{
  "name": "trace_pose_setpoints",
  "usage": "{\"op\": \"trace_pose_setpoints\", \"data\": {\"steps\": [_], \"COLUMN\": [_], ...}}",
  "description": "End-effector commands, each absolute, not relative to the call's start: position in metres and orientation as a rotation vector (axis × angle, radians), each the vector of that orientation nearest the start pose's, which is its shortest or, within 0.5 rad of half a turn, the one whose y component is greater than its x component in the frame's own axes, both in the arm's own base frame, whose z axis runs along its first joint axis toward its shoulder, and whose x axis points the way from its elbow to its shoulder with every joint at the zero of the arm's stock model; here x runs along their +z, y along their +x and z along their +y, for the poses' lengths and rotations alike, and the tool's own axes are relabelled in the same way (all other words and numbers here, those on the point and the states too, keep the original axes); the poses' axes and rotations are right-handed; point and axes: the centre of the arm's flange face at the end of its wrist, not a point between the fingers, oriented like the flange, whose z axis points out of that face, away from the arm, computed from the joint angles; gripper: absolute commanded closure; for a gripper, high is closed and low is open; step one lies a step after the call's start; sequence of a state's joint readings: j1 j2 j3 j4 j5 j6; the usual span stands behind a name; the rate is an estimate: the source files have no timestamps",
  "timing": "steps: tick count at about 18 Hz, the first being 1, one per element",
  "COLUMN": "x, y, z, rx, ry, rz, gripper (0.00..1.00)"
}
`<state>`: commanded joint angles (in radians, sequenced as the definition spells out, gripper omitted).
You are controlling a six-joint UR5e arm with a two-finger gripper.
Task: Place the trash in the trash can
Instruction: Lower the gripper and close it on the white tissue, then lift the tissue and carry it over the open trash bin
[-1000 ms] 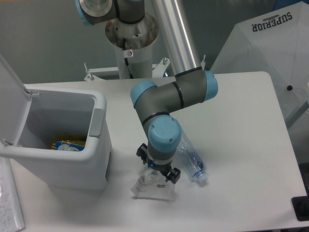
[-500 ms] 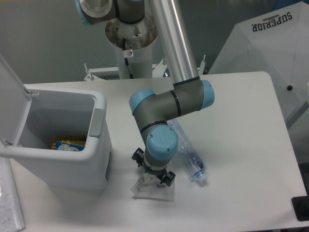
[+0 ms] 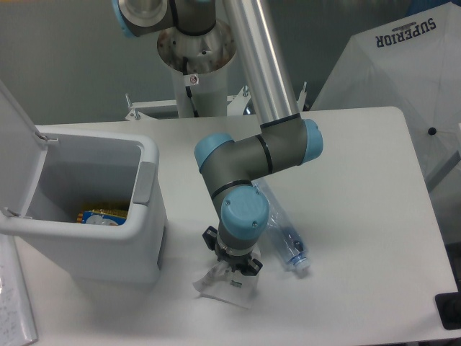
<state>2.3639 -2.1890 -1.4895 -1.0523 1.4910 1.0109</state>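
The trash shows as two pieces. A crumpled clear-whitish wrapper (image 3: 232, 292) lies near the table's front edge, directly under my gripper (image 3: 230, 272). The fingers are mostly hidden below the blue wrist, but they sit down in the wrapper's top and look shut on it. A clear plastic bottle (image 3: 285, 241) with a bluish label lies just right of the wrist, its white cap pointing to the front right. The trash can (image 3: 148, 176), a large pale grey bin, stands at the left with its flap lid open.
A yellow and blue packet (image 3: 101, 216) lies inside the bin. The arm's base (image 3: 194, 58) stands at the table's back. White fabric (image 3: 403, 79) hangs beyond the right edge. A black object (image 3: 450, 310) sits at the front right corner, and papers (image 3: 14, 310) at the front left.
My gripper came down onto the wrapper. The wrapper has since changed shape and turned, with one corner now reaching further toward the front edge. The bottle stayed put.
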Motion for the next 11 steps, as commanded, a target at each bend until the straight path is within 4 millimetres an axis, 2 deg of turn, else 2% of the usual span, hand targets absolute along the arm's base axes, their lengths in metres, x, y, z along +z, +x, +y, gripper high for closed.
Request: {"op": "trace_pose_setpoints", "data": {"steps": [3, 6, 8, 11], "x": [0.216, 0.259, 0.278, 0.324], "y": [-0.39, -0.4, -0.4, -0.406], "z": [0.578, 0.577, 0.581, 0.58], "rx": [-0.082, -0.021, -0.046, -0.073], "ry": [-3.063, -2.998, -2.926, -2.785], "rz": [0.33, 0.319, 0.305, 0.255], "gripper": [1.0, 1.0, 1.0, 1.0]}}
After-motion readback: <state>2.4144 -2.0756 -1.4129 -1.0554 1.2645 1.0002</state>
